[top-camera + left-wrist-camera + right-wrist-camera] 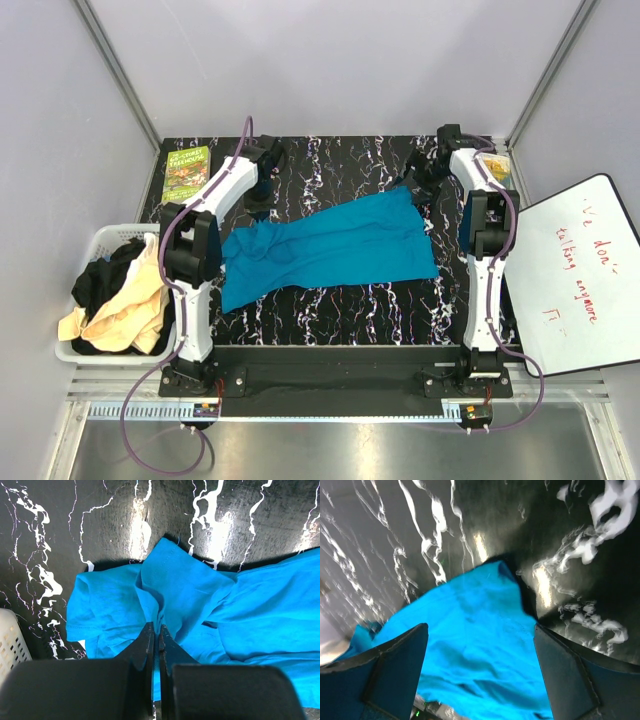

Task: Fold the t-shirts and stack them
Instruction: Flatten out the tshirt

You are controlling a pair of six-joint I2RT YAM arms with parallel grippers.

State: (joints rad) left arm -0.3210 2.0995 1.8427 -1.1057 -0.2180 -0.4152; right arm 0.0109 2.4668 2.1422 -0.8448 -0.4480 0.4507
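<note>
Left arm [225, 185] outstretched, pinching t-shirt [330, 245]

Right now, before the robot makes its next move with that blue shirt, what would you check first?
1. The left gripper holds the blue shirt: ok, shut on a fold.
2. The right gripper holds it too: not ok, open over a corner of the shirt.
3. The shirt lies flat: not ok, bunched near the left gripper.
4. The book is clear of the shirt: ok, apart at a far corner of the table.
5. The other shirts are out of the way: ok, heaped in the basket.
6. Which end is the collar: cannot tell.
</note>
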